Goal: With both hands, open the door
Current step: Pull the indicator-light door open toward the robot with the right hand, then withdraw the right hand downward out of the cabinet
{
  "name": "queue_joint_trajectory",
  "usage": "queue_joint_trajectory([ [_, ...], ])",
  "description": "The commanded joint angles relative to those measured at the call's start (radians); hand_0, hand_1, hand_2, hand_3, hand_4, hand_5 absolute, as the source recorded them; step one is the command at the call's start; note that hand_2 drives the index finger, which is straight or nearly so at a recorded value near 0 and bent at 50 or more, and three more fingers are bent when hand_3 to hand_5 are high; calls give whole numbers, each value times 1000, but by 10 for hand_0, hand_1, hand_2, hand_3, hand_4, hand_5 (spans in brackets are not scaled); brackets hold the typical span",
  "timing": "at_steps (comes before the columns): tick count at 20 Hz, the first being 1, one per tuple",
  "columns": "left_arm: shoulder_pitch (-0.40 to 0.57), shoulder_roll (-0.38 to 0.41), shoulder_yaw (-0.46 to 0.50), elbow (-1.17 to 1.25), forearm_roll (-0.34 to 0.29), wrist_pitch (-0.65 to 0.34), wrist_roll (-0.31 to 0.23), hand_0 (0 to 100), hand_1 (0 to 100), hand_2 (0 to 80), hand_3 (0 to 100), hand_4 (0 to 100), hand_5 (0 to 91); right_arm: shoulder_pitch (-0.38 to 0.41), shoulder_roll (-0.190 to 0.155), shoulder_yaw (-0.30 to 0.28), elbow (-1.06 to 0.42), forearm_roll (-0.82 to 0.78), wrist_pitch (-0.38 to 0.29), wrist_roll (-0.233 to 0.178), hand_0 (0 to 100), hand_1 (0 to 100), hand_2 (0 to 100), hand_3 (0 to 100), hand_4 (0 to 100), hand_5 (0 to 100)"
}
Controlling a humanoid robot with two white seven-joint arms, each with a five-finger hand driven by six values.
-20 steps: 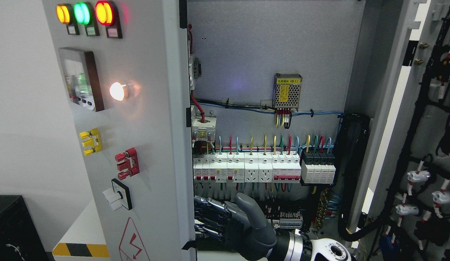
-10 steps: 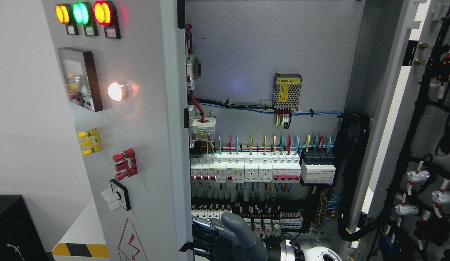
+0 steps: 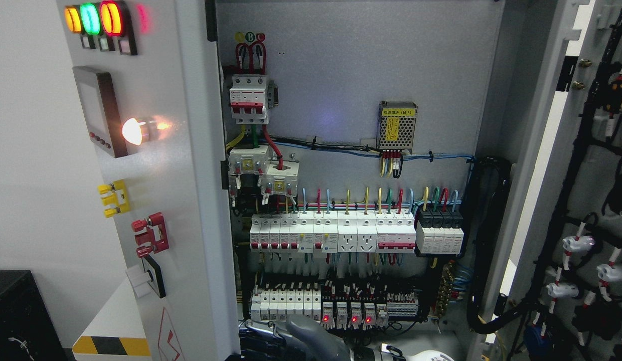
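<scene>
Our grey metal left cabinet door [image 3: 190,190] has swung further open than a moment ago, and our right hand [image 3: 296,338] has sunk toward the bottom edge.

We now see more of the grey-backed cabinet interior [image 3: 351,65], including the red-and-white three-pole breaker [image 3: 249,98] near the top, hidden earlier. The door stands at the picture's left, at a slant to us, carrying orange, green and red indicator lamps [image 3: 93,19] and a glowing white lamp [image 3: 133,131]. The grey right door [image 3: 541,165] hangs open at the right. Our hand, dark grey and metallic, sits just beside the left door's lower inner edge; we cannot tell how its fingers stand.
</scene>
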Motion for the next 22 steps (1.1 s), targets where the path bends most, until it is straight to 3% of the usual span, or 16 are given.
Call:
queue_joint_trajectory([
  [1, -1, -1, 29, 0, 25, 0, 0, 0, 0, 0, 0, 0, 0, -6, 16, 117, -3, 58, -6, -9, 0, 0, 0, 0, 0, 0],
  [14, 0, 1, 29, 0, 25, 0, 0, 0, 0, 0, 0, 0, 0, -7, 91, 187, -4, 120, -9, -9, 0, 0, 0, 0, 0, 0],
  [22, 0, 1, 29, 2, 25, 0, 0, 0, 0, 0, 0, 0, 0, -13, 155, 198, 17, 124, -9, -9, 0, 0, 0, 0, 0, 0],
])
